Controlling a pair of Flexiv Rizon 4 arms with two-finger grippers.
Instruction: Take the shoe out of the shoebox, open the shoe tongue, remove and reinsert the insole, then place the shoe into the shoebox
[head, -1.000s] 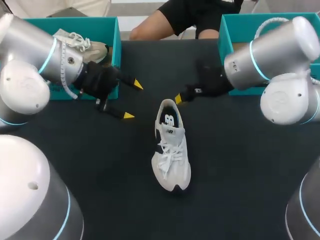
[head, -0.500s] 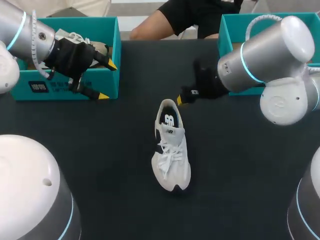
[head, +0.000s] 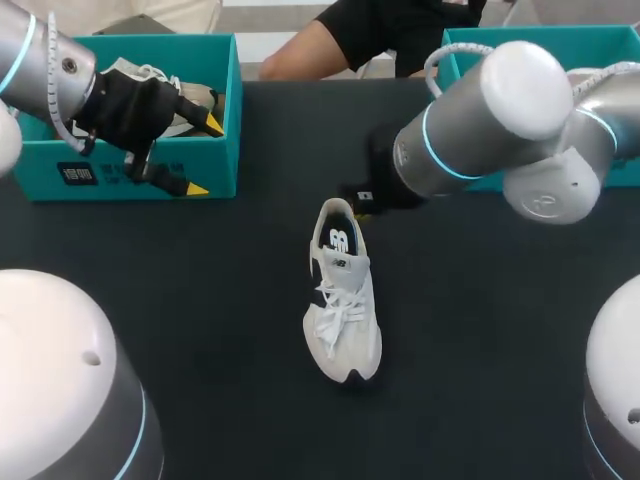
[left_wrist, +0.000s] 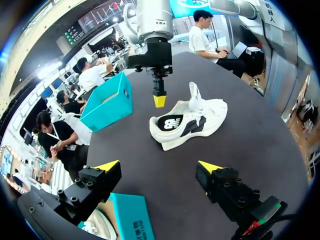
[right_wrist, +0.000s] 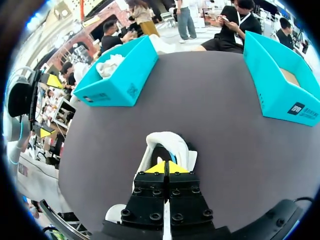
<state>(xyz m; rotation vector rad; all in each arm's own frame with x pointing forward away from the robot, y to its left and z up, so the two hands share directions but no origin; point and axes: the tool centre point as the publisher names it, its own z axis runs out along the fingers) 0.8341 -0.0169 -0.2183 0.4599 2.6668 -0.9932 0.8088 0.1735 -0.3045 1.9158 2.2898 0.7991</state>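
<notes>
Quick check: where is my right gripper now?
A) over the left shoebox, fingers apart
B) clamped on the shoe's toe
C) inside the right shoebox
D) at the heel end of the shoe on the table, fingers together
D: the right gripper has its yellow tips together at the heel end of the shoe lying on the table.

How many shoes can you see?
2. One shoe lies on the table; a second shoe sits in the left shoebox. The right arm partly hides the right shoebox; another may be inside.

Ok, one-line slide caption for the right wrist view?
Shut jaws poised at the heel of the white shoe on the dark table, two teal boxes farther ahead.
</notes>
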